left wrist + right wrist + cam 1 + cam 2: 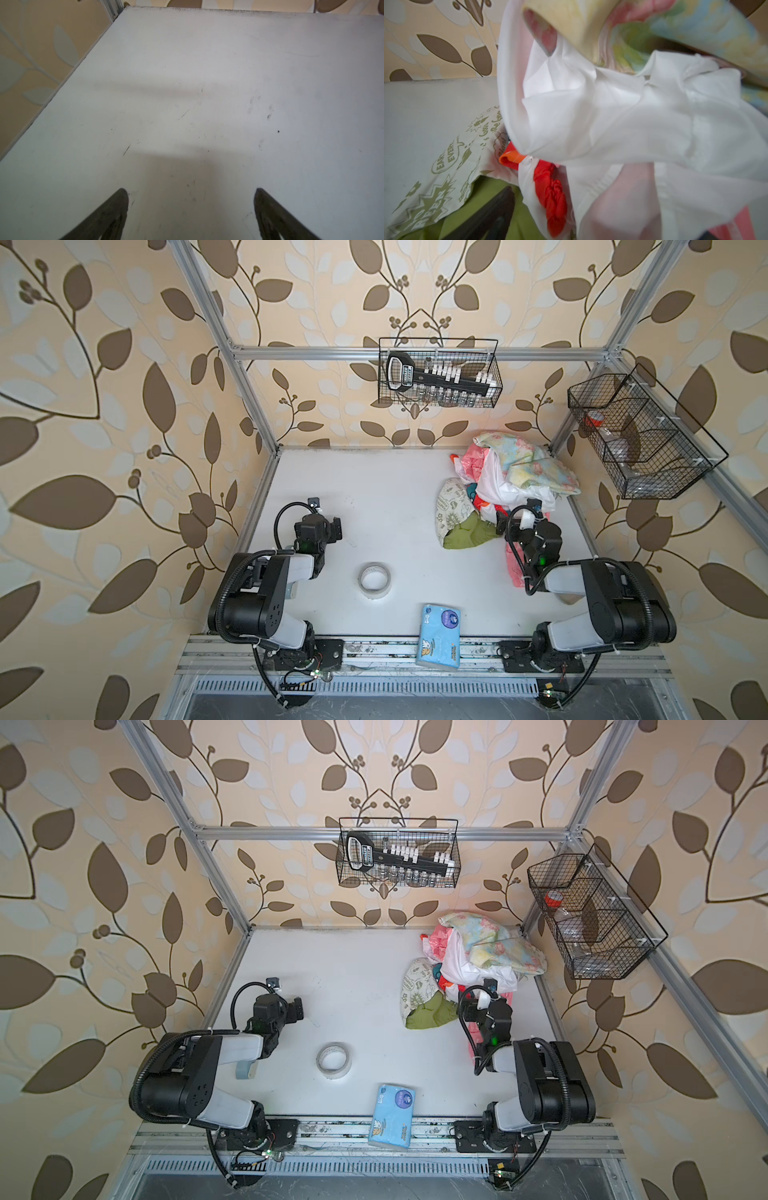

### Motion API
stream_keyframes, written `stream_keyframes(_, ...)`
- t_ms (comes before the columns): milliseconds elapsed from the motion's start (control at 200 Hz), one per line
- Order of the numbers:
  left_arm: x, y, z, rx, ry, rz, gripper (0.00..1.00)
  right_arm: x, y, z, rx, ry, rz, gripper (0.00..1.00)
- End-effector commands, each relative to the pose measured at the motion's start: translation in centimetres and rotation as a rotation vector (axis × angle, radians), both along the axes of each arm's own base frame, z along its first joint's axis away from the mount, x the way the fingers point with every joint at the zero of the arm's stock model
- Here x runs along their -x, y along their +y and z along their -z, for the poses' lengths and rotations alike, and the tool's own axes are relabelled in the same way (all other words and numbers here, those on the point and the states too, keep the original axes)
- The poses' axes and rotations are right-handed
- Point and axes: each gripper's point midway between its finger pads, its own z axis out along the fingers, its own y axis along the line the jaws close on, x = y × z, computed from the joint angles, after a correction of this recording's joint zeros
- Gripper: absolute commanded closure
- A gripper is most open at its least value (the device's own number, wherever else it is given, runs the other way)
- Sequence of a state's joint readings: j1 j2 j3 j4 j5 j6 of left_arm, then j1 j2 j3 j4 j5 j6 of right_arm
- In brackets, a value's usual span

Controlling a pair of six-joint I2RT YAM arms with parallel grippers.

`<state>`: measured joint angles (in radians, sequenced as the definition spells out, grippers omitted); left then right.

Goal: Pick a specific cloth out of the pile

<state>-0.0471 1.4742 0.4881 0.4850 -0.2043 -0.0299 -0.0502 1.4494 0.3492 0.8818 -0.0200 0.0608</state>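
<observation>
Where a white garment (612,124) drapes over the cloth (552,197), the right pincer (575,193) gapes, apparently empty; left pincer (191,191) spread.

Soft even light, faint shadows on table (187,62), close-up pile (612,124) blurred, warped edges.

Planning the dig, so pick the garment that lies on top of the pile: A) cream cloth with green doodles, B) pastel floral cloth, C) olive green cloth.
B: in both top views the pastel floral cloth drapes uncovered over the other garments of the pile.
</observation>
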Motion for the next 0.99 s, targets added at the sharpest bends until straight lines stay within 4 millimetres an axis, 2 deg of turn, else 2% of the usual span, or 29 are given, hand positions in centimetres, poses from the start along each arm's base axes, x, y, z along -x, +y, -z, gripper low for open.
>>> stream_keyframes(0, -1.8, -0.4, -5.5, -0.026, 0.033, 0.03, 0.04, -0.9, -0.7, -2.9, 0.028, 0.031, 0.052, 0.01)
stream_keyframes(105, -2.3, -0.9, -8.1, -0.017, 0.064, 0.058, 0.03, -0.4, -1.0, -6.5, 0.052, -0.011, 0.128, 0.0)
stream_keyframes(195, -2.3, -2.1, -10.2, 0.032, 0.067, 0.11, 0.03, 0.0, -0.8, -9.0, 0.024, -0.012, 0.161, 0.0)
stream_keyframes(425, -1.7, -8.6, -14.9, 0.25, 0.073, 0.43, 0.03, -0.9, 0.8, -13.4, -0.006, 0.125, 0.133, 0.01)
stream_keyframes(590, -0.5, -13.2, -18.6, 0.439, 0.082, 0.661, 0.03, -1.9, 2.2, -16.1, -0.035, 0.232, 0.066, 0.03)
stream_keyframes(770, 1.6, -16.9, -21.9, 0.657, 0.087, 0.875, 0.03, -2.2, 4.3, -16.5, -0.067, 0.415, -0.027, 0.07)
stream_keyframes(875, 2.5, -18.1, -22.8, 0.735, 0.103, 0.942, 0.03, -2.0, 6.0, -15.5, -0.086, 0.512, -0.076, 0.1)
stream_keyframes(990, 2.8, -18.9, -22.8, 0.759, 0.127, 0.964, 0.03, -1.2, 6.9, -13.5, -0.125, 0.589, -0.092, 0.16)
